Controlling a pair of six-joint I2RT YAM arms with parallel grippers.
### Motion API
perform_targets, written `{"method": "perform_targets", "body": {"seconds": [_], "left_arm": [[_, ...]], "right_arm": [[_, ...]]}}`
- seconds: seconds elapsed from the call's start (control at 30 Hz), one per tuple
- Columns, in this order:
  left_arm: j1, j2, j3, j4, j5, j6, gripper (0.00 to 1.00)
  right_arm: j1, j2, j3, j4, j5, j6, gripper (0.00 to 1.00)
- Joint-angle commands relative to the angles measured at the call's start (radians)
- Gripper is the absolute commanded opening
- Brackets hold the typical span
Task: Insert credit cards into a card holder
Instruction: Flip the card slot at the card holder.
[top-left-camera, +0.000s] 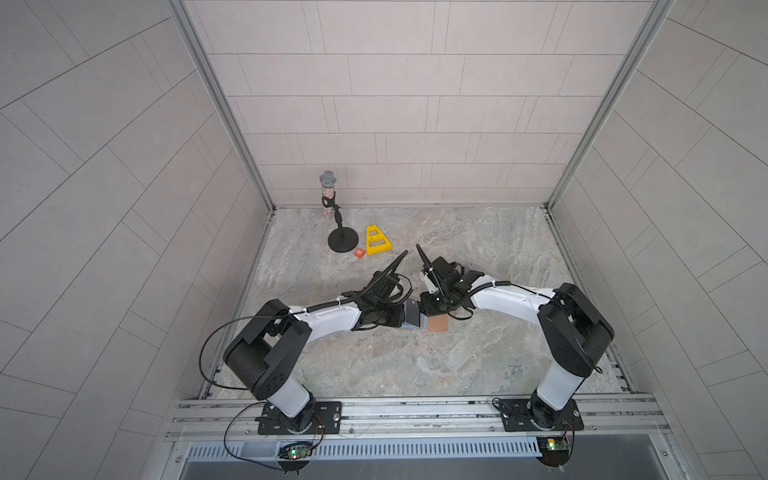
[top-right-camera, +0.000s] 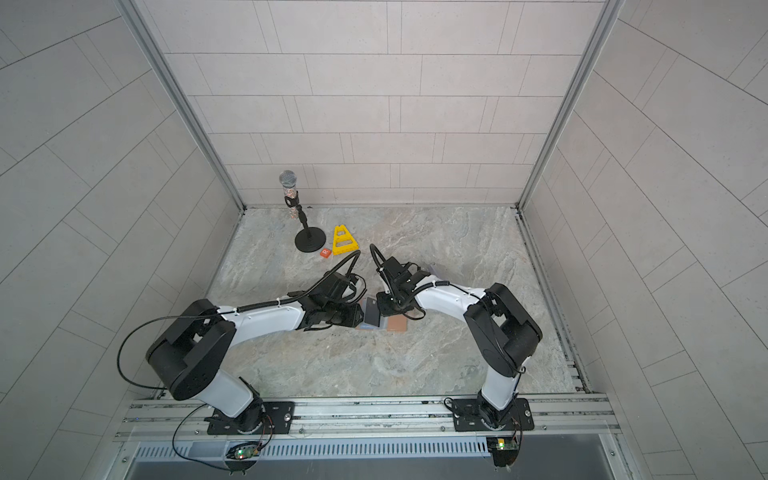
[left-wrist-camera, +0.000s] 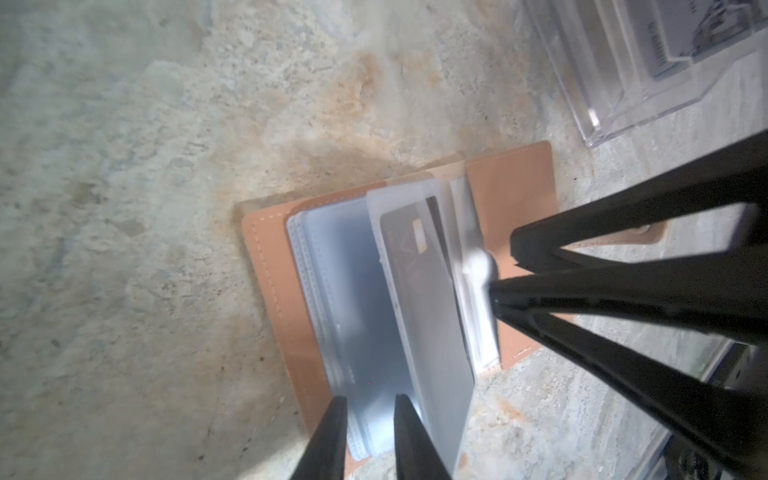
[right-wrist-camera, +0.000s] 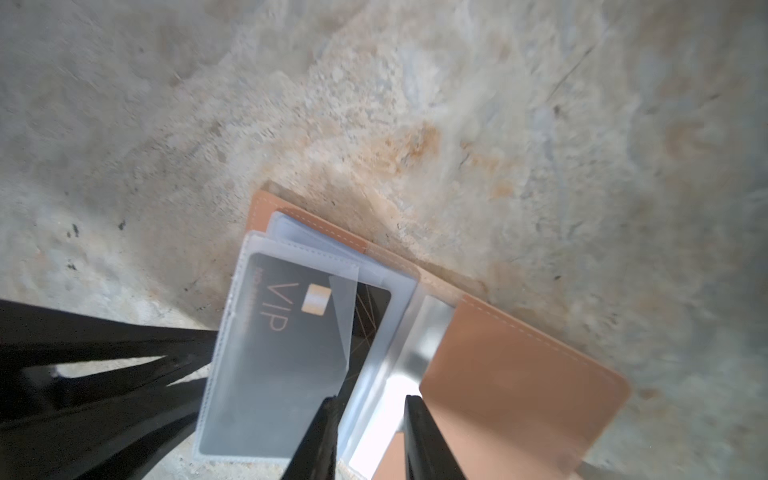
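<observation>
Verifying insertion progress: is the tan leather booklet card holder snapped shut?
No, the tan leather booklet card holder lies open, a black VIP card among its clear sleeves.

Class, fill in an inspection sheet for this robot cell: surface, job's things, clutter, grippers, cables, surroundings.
Surface: marbled tabletop, few dark specks.
Job's things: card holder lies open; black card sits in a clear sleeve; clear stand holds more cards.
Clutter: microphone, yellow frame, orange tile at the back.
Grippers: left gripper at the sleeves' edge, grip unclear; right gripper open over the holder.
Cables: black cable loops beside the left arm.
Surroundings: tiled walls, metal rail in front.
</observation>
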Motion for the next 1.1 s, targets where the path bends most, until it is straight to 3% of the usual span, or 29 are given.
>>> {"method": "perform_targets", "body": {"seconds": [0.0, 0.53, 0.8, 1.07], "left_arm": [[-0.013, 0.012, 0.041, 0.003, 0.007, 0.012, 0.27], [-0.09, 0.134, 0.2, -0.029, 0.02, 0.025, 0.27], [-0.105, 0.256, 0.323, -0.043, 0.114, 0.038, 0.27], [-0.104, 0.19, 0.323, -0.055, 0.108, 0.048, 0.31]], "right_arm": [[-0.033, -0.073, -0.032, -0.039, 0.051, 0.001, 0.3], [-0.211, -0.277, -0.151, -0.067, 0.017, -0.045, 0.31], [-0.241, -0.309, -0.143, -0.092, 0.012, -0.085, 0.32], [-0.248, -0.354, -0.144, -0.123, 0.023, -0.128, 0.33]]}}
